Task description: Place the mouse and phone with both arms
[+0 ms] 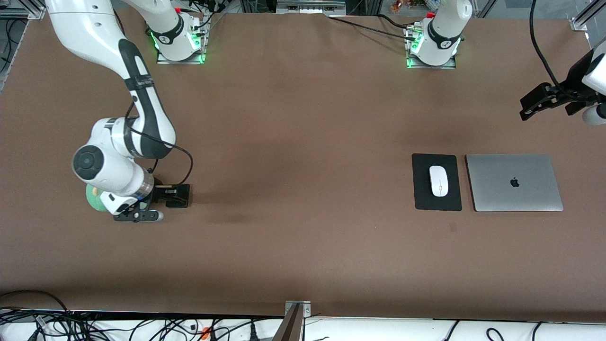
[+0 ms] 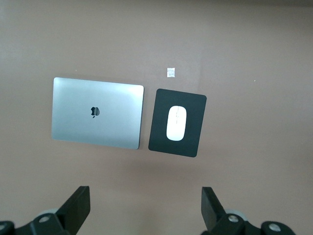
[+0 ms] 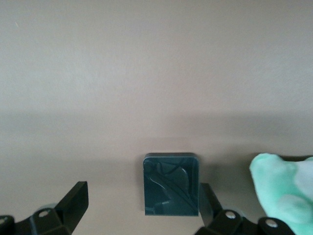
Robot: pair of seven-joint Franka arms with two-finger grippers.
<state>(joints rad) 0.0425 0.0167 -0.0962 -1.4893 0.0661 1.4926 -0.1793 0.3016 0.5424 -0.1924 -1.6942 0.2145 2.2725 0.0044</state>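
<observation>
The white mouse (image 1: 439, 180) lies on a small black mat (image 1: 421, 199) beside a closed grey laptop (image 1: 514, 182), toward the left arm's end of the table. It also shows in the left wrist view (image 2: 176, 123). The black phone (image 1: 178, 195) lies flat on the table toward the right arm's end. My right gripper (image 1: 158, 195) is a little above the table and open. In the right wrist view the phone (image 3: 171, 183) lies between its fingers, close to one finger (image 3: 208, 200). My left gripper (image 1: 532, 106) is open and empty, high over bare table by the table's edge.
A pale green object (image 1: 94, 198) lies right beside the right gripper and shows in the right wrist view (image 3: 283, 188). A small white scrap (image 2: 170, 72) lies on the table near the mat. Cables run along the front edge.
</observation>
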